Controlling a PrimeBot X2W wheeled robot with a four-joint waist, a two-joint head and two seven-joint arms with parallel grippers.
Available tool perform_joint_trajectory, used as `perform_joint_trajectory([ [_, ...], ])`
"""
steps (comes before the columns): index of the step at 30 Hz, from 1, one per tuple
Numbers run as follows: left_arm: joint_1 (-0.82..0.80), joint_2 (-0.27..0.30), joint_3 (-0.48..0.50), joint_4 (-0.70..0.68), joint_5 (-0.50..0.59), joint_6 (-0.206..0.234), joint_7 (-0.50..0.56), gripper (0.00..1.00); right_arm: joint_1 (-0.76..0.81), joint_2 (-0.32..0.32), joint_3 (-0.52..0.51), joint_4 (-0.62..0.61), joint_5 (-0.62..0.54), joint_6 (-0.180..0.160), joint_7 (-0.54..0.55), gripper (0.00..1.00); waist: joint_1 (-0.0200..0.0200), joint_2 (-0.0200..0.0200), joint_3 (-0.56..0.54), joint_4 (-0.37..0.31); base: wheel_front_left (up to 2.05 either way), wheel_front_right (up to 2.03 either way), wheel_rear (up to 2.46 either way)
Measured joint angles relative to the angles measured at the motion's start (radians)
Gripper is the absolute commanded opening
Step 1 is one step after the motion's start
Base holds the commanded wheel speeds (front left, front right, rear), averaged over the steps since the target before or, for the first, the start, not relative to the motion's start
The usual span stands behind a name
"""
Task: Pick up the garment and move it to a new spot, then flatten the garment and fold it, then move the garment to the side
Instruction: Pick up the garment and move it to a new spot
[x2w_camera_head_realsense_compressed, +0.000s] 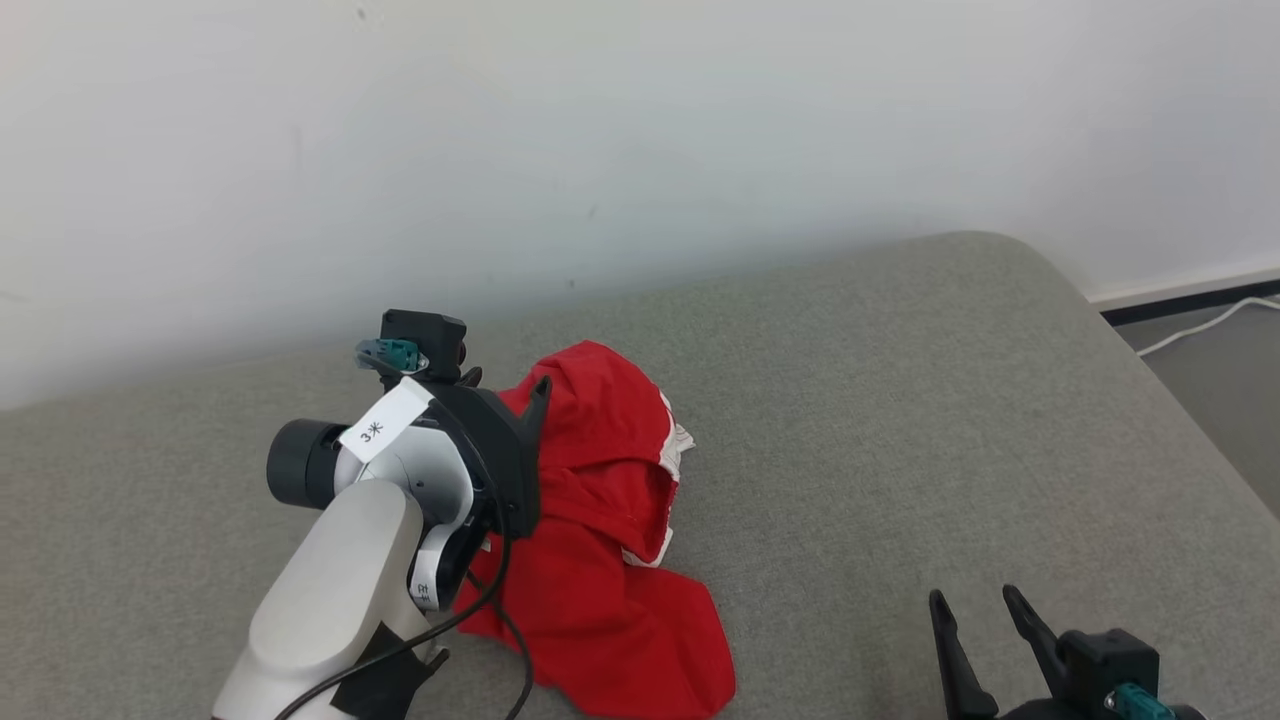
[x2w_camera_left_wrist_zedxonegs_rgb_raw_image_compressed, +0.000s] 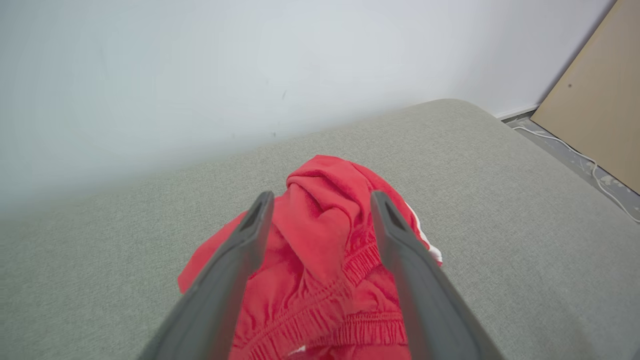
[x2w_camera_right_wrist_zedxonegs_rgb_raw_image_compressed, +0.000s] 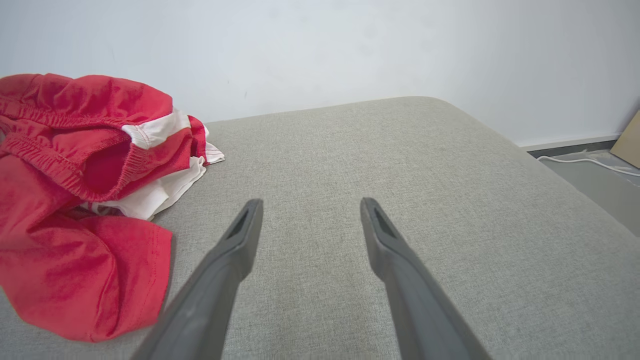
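A pale wall (x2w_camera_head_realsense_compressed: 640, 130) stands behind a wide grey cushion (x2w_camera_head_realsense_compressed: 900, 400), which carries everything here. On it lies the garment (x2w_camera_head_realsense_compressed: 600, 560), a pair of red shorts with white trim. They are crumpled in a heap a little in from the cushion's far edge and well apart from its rounded far right corner. The elastic waistband is bunched and doubled over, one leg spills toward the near side, and a white lining pokes out on the right.

The left gripper (x2w_camera_left_wrist_zedxonegs_rgb_raw_image_compressed: 321, 200) hangs right over the heap with its fingers spread wide and red cloth showing between them. It grips nothing. The right gripper (x2w_camera_head_realsense_compressed: 972, 595) is just as open, with nothing in it, over bare cushion toward the near right, well apart from the shorts.

From where I stand, the move to a new spot is still to come and flattening comes after that. To do it well, I would have each gripper take one end of the waistband, pinching a single layer at the elastic rather than a thick fold. Then draw the two ends apart along the far edge and drag the legs toward the near edge so that they trail out smooth. Grabbing the middle of the heap would only lift the tangle again.
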Motion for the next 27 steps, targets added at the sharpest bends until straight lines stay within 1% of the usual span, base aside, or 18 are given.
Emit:
perform_joint_trajectory([
  [5,0.009,-0.001,-0.016,0.011,0.000,-0.002,0.017,1.00,0.033,-0.004,-0.006,0.003,0.001,-0.001,-0.003,1.00,0.0000,0.0000,-0.025,0.021,0.00,0.00,0.00],
  [10,0.045,0.002,-0.032,0.026,0.000,0.002,0.079,1.00,0.032,-0.002,0.014,-0.004,0.001,-0.001,-0.003,1.00,-0.0001,-0.0001,-0.046,0.031,0.00,0.00,0.00],
  [17,0.044,0.004,-0.035,0.051,0.000,0.011,0.147,1.00,0.032,-0.001,0.032,-0.008,0.000,0.000,-0.001,1.00,0.0000,-0.0001,-0.040,0.008,0.00,0.00,0.00],
  [24,0.035,0.003,-0.034,0.058,0.000,0.019,0.175,1.00,0.033,-0.002,0.023,-0.015,0.000,0.000,0.006,1.00,0.0000,0.0000,-0.022,-0.015,0.00,0.00,0.00],
  [25,0.032,0.003,-0.034,0.059,0.000,0.019,0.179,0.78,0.033,-0.002,0.022,-0.015,0.001,0.000,0.006,1.00,0.0000,0.0000,-0.020,-0.016,0.00,0.00,0.00],
  [26,0.028,0.003,-0.034,0.059,0.000,0.020,0.179,0.46,0.033,-0.002,0.022,-0.015,0.001,0.000,0.006,1.00,0.0000,0.0000,-0.018,-0.017,0.00,0.00,0.00],
  [27,0.022,0.003,-0.034,0.059,0.000,0.020,0.179,0.26,0.033,-0.002,0.022,-0.015,0.001,0.000,0.006,1.00,0.0000,0.0000,-0.017,-0.018,0.00,0.00,0.00],
])
